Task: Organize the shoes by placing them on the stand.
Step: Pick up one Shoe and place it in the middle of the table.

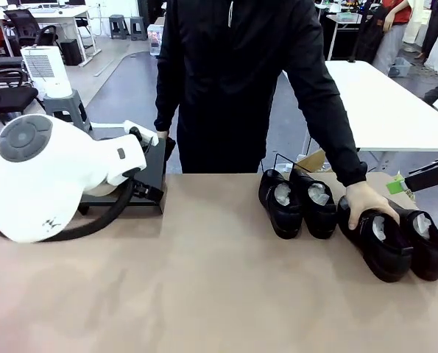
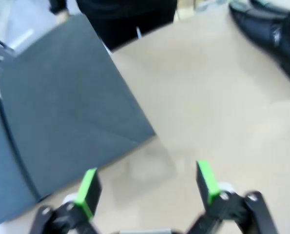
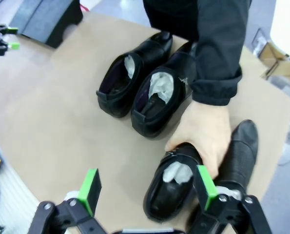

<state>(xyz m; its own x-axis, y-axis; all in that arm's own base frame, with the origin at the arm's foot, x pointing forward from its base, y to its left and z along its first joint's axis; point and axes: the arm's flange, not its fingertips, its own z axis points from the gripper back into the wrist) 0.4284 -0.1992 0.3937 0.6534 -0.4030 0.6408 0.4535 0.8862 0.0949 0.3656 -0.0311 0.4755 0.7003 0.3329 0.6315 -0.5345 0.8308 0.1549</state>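
Observation:
Several glossy black shoes lie on the brown tabletop at the right. One pair (image 1: 281,204) (image 1: 319,204) sits side by side near the far edge; another pair (image 1: 386,248) (image 1: 429,248) lies farther right. The person's hand (image 1: 366,202) rests on the instep of one shoe (image 3: 171,187) of that right pair. My right gripper (image 3: 147,187) hovers open high above the table at the right, clear of the hand. The black stand (image 1: 157,163) stands at the far left, partly behind my left arm. My left gripper (image 2: 147,187) is open over bare table, beside the stand (image 2: 62,122).
The person stands at the far edge with the other hand (image 1: 160,135) on the stand. A cardboard box (image 1: 314,160) sits behind the shoes. A white table (image 1: 380,103) lies beyond. The table's middle and front (image 1: 204,294) are bare.

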